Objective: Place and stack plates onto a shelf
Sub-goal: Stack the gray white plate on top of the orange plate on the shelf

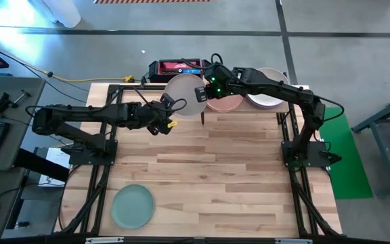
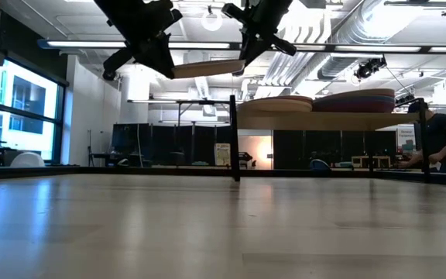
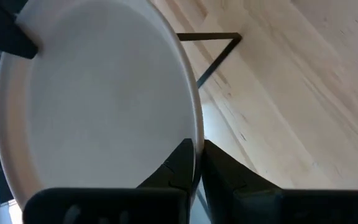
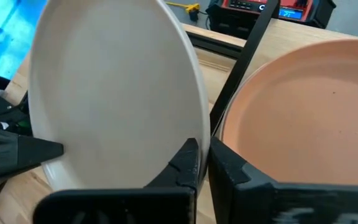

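An off-white round plate (image 1: 185, 97) hangs in the air between both grippers, just left of the shelf (image 2: 324, 121) and higher than its plank. My left gripper (image 1: 166, 107) is shut on the plate's left side, and my right gripper (image 1: 206, 89) is shut on its right side. On the shelf a pale pink plate (image 4: 297, 112) tops the left stack (image 2: 279, 103). A second stack (image 2: 362, 101), with a grey-white plate (image 1: 266, 97) on top, stands to its right. A teal-green plate (image 1: 133, 205) lies flat on the table's near left. My left gripper pinches the plate's rim (image 3: 197, 134) between its two fingers, one above and one below, slanting down from the table's left. The plate (image 2: 207, 68) is lifted clear and close to level. My right gripper pinches the opposite rim (image 4: 202, 134) the same way, reaching in from the table's right, over the shelf's left end.
The shelf's black post (image 2: 233, 139) stands right below the held plate's right part. A black device (image 1: 178, 68) with cables sits beyond the far edge. The wide wooden tabletop (image 1: 215, 176) lies bare in the middle. A person (image 2: 440, 139) shows in the room behind.
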